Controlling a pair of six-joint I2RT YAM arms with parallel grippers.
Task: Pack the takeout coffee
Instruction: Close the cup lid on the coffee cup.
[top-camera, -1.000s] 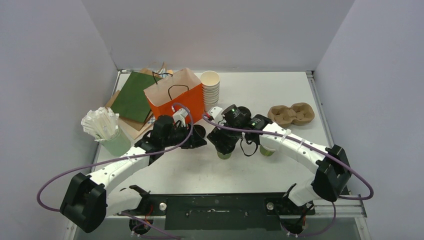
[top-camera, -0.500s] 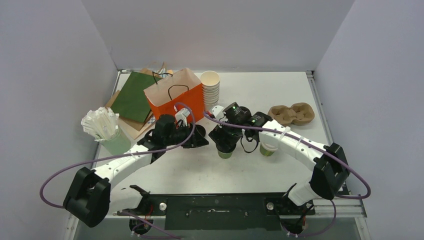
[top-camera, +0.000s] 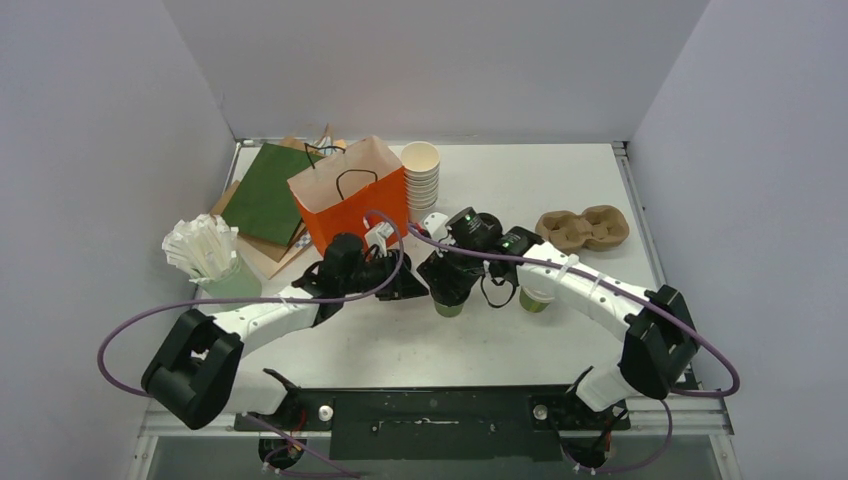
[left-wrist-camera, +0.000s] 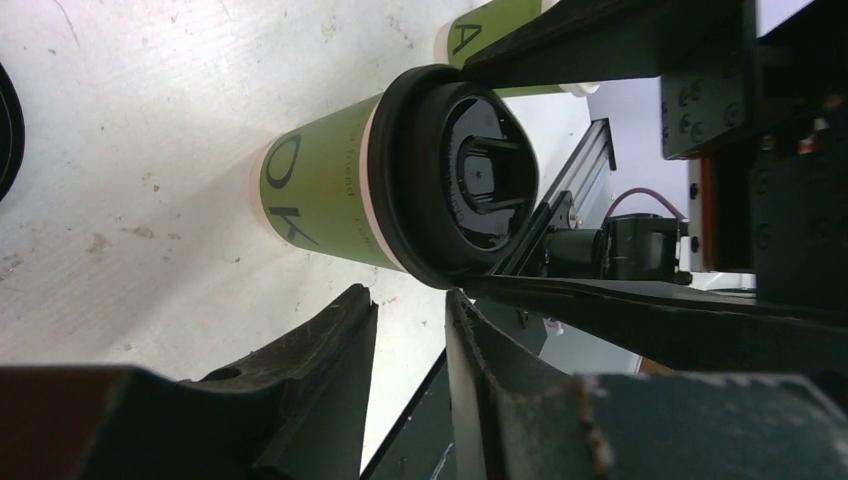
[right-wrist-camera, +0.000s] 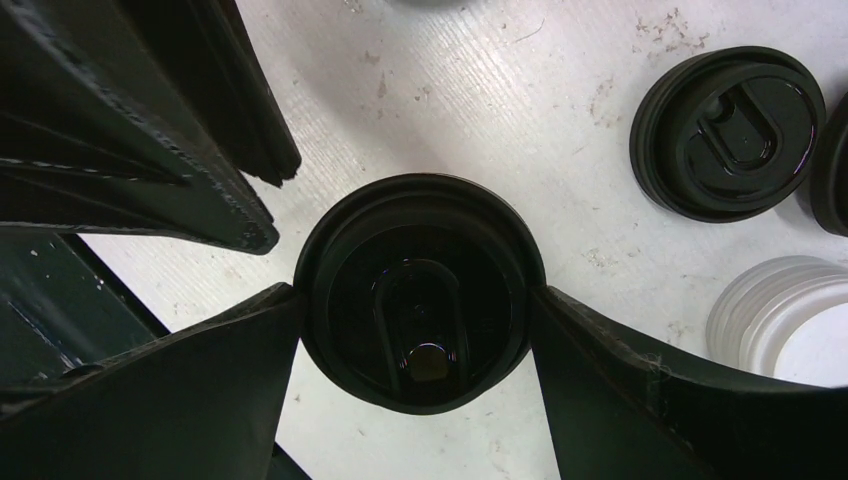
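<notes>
An olive-green takeout coffee cup with a black lid (right-wrist-camera: 418, 290) stands on the table under my right gripper (right-wrist-camera: 415, 300). Both right fingers touch the lid's rim, one on each side, so the gripper is shut on the cup. In the top view this cup (top-camera: 450, 306) sits just right of my left gripper (top-camera: 408, 286). The left wrist view shows the same cup (left-wrist-camera: 330, 190) from the side. My left gripper (left-wrist-camera: 410, 300) is just short of its lid, open by a narrow gap with nothing in it. A second green cup (top-camera: 537, 298) stands to the right.
An orange paper bag (top-camera: 350, 200) stands open behind the grippers, next to a stack of lidless white cups (top-camera: 421, 172). A cardboard cup carrier (top-camera: 582, 228) lies at the right. A loose black lid (right-wrist-camera: 730, 130) and white lids (right-wrist-camera: 790, 320) lie near the cup. Straws (top-camera: 205, 250) stand at the left.
My left arm has slid right, up to the black-lidded cup, and its jaws have narrowed. My right jaws have closed in onto the cup's lid.
</notes>
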